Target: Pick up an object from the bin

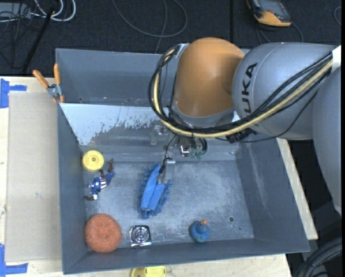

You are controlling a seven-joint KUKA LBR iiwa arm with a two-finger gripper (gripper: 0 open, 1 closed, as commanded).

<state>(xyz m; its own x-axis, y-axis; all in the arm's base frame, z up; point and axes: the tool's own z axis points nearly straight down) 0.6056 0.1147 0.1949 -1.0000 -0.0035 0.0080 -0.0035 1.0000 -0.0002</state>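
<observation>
Jaws cannot be judged parted or closed: the gripper [171, 154] sits tucked under the arm's orange cover, just above the upper end of a blue brush [154, 192] lying near the middle of the bin [218, 189]. From the brush, a yellow round cap [93, 161] lies at ten o'clock, a reddish scouring ball [102, 232] at eight and a small blue knob [199, 231] at four.
</observation>
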